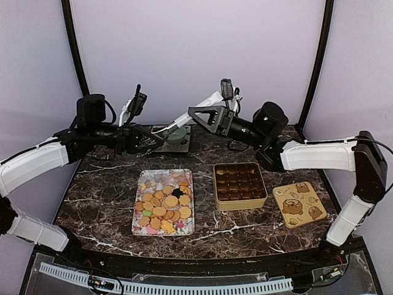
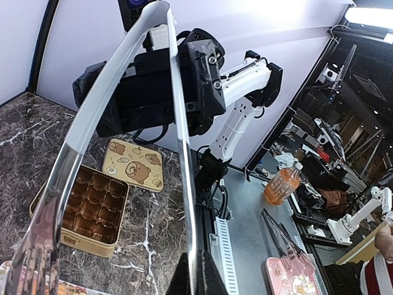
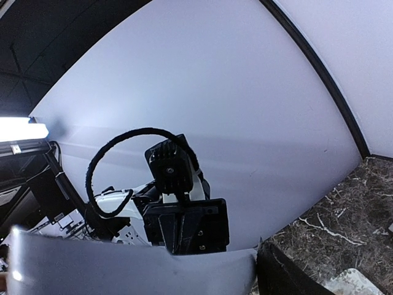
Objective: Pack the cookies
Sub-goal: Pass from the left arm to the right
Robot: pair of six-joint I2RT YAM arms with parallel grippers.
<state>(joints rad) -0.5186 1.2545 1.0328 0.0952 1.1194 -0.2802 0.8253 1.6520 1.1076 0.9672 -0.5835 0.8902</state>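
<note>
The cookies (image 1: 163, 206), mostly golden with a few pink, green and dark ones, lie on a floral tray (image 1: 140, 184) at the front middle. A gold tin (image 1: 239, 185) with brown compartments stands to its right. Its bear-print lid (image 1: 299, 204) lies further right. Above the table's back, my left gripper (image 1: 146, 138) is shut on one arm of the metal tongs (image 2: 178, 123). My right gripper (image 1: 195, 115) faces it, jaws apart around the tongs' far end. In the right wrist view the tongs (image 3: 123, 264) cross the bottom beside one dark finger (image 3: 285, 276).
A grey round object (image 1: 176, 136) sits on a dark mat at the back of the marble table (image 1: 104, 184). A white slotted cable channel (image 1: 166, 286) runs along the front edge. Off the table's front edge are an orange bottle (image 2: 282, 184) and a pink tray (image 2: 295, 273).
</note>
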